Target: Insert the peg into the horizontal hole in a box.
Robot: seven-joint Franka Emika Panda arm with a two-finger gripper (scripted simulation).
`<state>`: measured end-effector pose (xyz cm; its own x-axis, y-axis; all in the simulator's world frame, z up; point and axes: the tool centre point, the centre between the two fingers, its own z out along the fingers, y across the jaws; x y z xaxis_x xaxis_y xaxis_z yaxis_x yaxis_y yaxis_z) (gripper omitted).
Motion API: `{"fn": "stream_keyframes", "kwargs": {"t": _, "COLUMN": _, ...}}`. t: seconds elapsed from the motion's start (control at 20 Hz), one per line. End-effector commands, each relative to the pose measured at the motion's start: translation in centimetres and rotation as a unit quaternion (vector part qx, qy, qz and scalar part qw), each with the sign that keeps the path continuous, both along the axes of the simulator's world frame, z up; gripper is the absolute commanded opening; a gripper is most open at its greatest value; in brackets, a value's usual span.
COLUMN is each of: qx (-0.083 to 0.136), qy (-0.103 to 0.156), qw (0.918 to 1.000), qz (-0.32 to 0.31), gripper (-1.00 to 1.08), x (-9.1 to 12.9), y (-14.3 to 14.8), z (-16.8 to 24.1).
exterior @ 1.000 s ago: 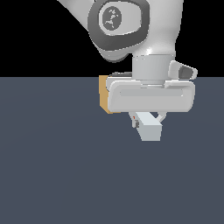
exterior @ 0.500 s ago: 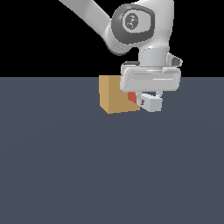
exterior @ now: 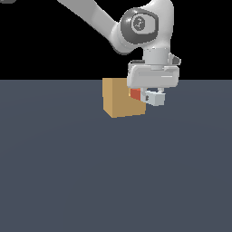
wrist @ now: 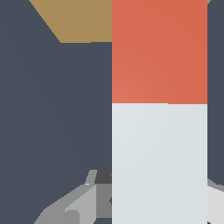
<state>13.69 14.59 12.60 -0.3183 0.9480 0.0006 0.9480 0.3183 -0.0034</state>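
Orange-red and pale grey-white, that's the peg (exterior: 146, 96), and it's lying level, up off the floor, with the coloured end pointing at the box (exterior: 118, 97) and the pale end sticking out toward the exterior view's right. From the exterior view the orange tip looks like it's right up against the box's right-hand face, touching or just about, though I honestly can't tell if any of it has gone in. The hole itself I can't make out from either angle, the peg and the arm are in the way. The gripper (exterior: 151, 94) is closed down on the pale part of the peg, fingers coming straight down from above, so the peg hangs clamped under the white hand. In the wrist view the peg (wrist: 159, 113) fills a big stripe of the picture, orange half further out and white half nearer the camera, with a wedge of tan box (wrist: 74, 19) past the orange end and a bit off to one side of it. You can see a grey fingertip (wrist: 81, 203) next to the pale half. The box is a plain tan cube sitting on the dark slate-blue floor (exterior: 90, 172), and the white arm (exterior: 140, 27) reaches in from above.
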Motion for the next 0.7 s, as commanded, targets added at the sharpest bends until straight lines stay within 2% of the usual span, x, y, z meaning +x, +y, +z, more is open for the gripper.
{"fn": "stream_keyframes", "kwargs": {"t": 0.0, "qx": 0.0, "qy": -0.002, "qw": 1.0, "qz": 0.006, "gripper": -1.0, "x": 0.19, "y": 0.65, "z": 0.43}}
{"fn": "stream_keyframes", "kwargs": {"t": 0.65, "qx": 0.0, "qy": -0.003, "qw": 0.9999, "qz": 0.011, "gripper": -1.0, "x": 0.38, "y": 1.04, "z": 0.77}}
